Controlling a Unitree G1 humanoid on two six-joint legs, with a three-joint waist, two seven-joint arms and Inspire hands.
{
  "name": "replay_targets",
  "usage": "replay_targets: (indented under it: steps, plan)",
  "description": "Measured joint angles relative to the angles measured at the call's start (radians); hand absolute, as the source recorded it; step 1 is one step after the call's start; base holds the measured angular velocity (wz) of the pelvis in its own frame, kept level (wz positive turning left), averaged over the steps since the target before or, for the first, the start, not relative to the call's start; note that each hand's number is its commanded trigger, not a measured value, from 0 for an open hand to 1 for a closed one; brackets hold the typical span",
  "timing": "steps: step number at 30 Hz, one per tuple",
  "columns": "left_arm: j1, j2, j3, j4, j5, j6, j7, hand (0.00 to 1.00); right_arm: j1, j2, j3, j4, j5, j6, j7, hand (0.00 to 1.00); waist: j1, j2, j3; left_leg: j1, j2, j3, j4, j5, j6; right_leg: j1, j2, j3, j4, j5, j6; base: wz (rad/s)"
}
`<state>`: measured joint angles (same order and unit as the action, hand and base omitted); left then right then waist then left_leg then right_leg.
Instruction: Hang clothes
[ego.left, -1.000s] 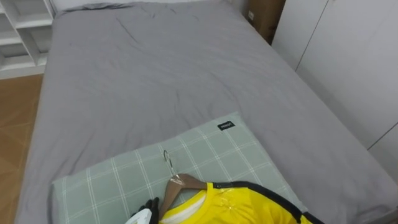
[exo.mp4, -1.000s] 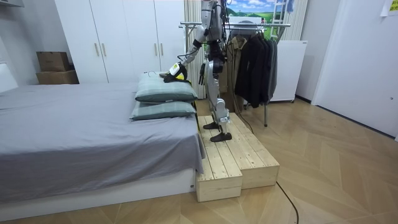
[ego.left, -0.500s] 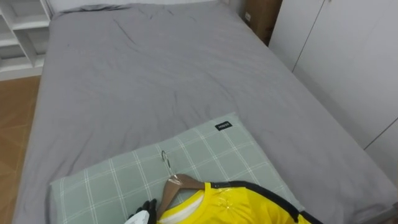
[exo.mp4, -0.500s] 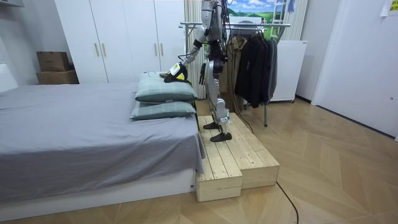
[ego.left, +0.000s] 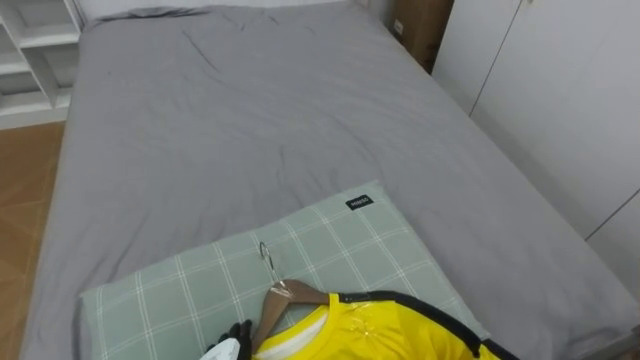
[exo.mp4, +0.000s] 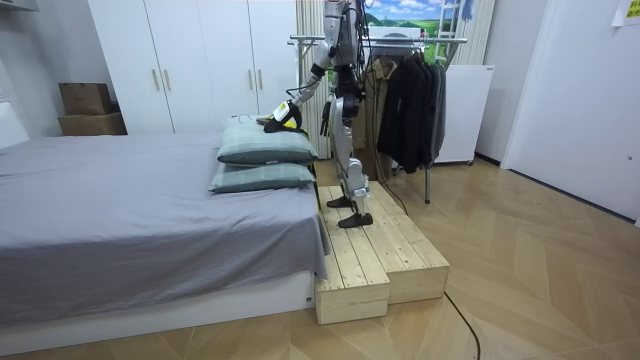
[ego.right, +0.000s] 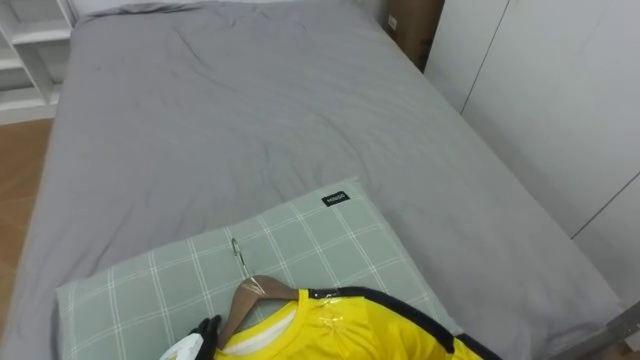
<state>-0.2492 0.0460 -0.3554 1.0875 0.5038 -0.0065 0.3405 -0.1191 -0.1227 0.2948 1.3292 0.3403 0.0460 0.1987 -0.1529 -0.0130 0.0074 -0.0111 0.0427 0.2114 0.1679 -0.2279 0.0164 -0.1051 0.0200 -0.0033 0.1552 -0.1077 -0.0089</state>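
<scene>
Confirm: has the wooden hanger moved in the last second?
No. The wooden hanger keeps its offset from the black label on the pillow; the slight overall shift is the camera's.

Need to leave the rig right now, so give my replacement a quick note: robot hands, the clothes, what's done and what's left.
Left robot hand: at the wooden hanger's end, beside the collar; grip cannot be told.
Right robot hand: low beside the body, idle.
Things: yellow shirt on the hanger, over the checked pillow on the bed. Robot stands on the wooden platform, clothes rack behind it.
Done: shirt on hanger.
Left: carry it to the rack, hook it on.
</scene>
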Motion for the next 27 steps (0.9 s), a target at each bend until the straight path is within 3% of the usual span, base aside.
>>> replay_targets:
  steps: [9, 11, 12, 13, 14, 15, 17, 22, 27]
  plan:
    - [0.000, 0.000, 0.005, 0.015, -0.022, -0.022, 0.004, 0.00, -0.001, 0.001, 0.000, 0.002, 0.000, 0.000, -0.002, 0.00, 0.001, -0.001, 0.0006, 0.002, 0.000, 0.000, 0.000, 0.000, 0.000, 0.000, 0.000, 0.001, 0.005, 0.000, 0.000, 0.00]
    - [0.000, 0.000, 0.018, 0.017, -0.022, -0.027, 0.003, 0.04, -0.001, 0.001, 0.000, 0.002, 0.000, 0.000, -0.002, 0.00, 0.001, -0.003, 0.0013, 0.002, 0.000, 0.000, 0.000, 0.000, 0.000, 0.000, 0.000, 0.001, 0.006, 0.000, 0.000, 0.00]
    - [0.000, 0.000, 0.019, 0.018, -0.022, -0.028, 0.003, 0.18, -0.001, 0.002, 0.000, 0.002, 0.000, 0.000, -0.003, 0.00, 0.001, -0.004, 0.0015, 0.002, 0.000, 0.000, 0.000, 0.000, 0.000, 0.000, 0.000, 0.001, 0.006, 0.000, 0.000, 0.00]
    - [0.000, 0.000, 0.019, 0.021, -0.022, -0.030, 0.004, 0.40, -0.001, 0.002, 0.000, 0.002, 0.000, 0.000, -0.003, 0.00, 0.001, -0.004, 0.0017, 0.002, 0.000, 0.000, 0.000, 0.000, 0.000, 0.000, 0.000, 0.001, 0.006, 0.000, 0.000, 0.00]
    - [-0.001, 0.000, 0.019, 0.022, -0.022, -0.030, 0.004, 0.47, -0.001, 0.002, 0.000, 0.002, 0.000, 0.000, -0.003, 0.00, 0.001, -0.004, 0.0018, 0.002, 0.000, 0.000, 0.000, 0.000, 0.000, 0.000, 0.000, 0.001, 0.006, 0.000, 0.000, 0.00]
    - [-0.001, 0.000, 0.020, 0.023, -0.022, -0.030, 0.005, 0.77, -0.002, 0.002, 0.000, 0.002, 0.000, 0.000, -0.003, 0.00, 0.001, -0.004, 0.0018, 0.002, 0.000, 0.000, 0.000, 0.000, 0.000, 0.000, 0.000, 0.001, 0.006, 0.000, 0.000, 0.00]
    - [-0.004, 0.002, 0.024, 0.023, -0.022, -0.030, 0.024, 1.00, -0.002, 0.002, 0.000, 0.002, 0.000, 0.000, -0.004, 0.00, 0.002, -0.005, 0.0018, 0.002, 0.000, 0.000, 0.000, 0.000, 0.000, 0.000, 0.000, 0.001, 0.006, 0.000, 0.000, 0.00]
    - [-0.041, 0.014, 0.065, 0.033, -0.022, -0.030, 0.047, 1.00, -0.003, 0.001, 0.000, 0.005, 0.000, 0.001, -0.007, 0.00, 0.023, -0.005, 0.0018, 0.003, 0.000, 0.002, 0.000, 0.000, 0.000, 0.001, 0.000, 0.001, 0.004, 0.000, 0.000, 0.00]
    - [-0.038, 0.016, 0.066, 0.039, -0.022, -0.027, 0.074, 1.00, 0.000, 0.002, 0.000, 0.004, 0.001, 0.000, -0.011, 0.00, 0.023, -0.005, 0.0019, 0.005, 0.000, 0.002, -0.001, 0.000, 0.000, 0.002, 0.001, 0.002, 0.003, 0.000, 0.000, 0.00]
